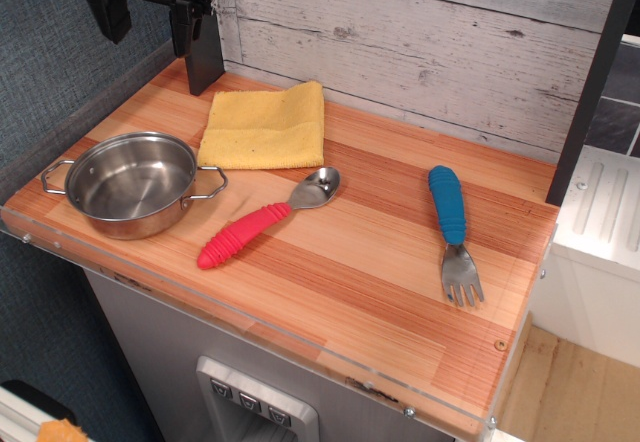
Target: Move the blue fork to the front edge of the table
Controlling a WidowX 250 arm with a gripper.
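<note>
The blue fork (453,229) lies on the right side of the wooden table (380,292), its ribbed blue handle pointing toward the back wall and its metal tines pointing toward the front edge. The black gripper (145,17) hangs high at the far back left corner, well apart from the fork. Its two fingers stand apart with nothing between them, so it is open and empty.
A red-handled metal spoon (262,220) lies diagonally at the table's middle. A steel pot with two handles (132,182) stands at the front left. A folded yellow cloth (266,126) lies at the back. A clear acrylic rim (250,337) runs along the front edge.
</note>
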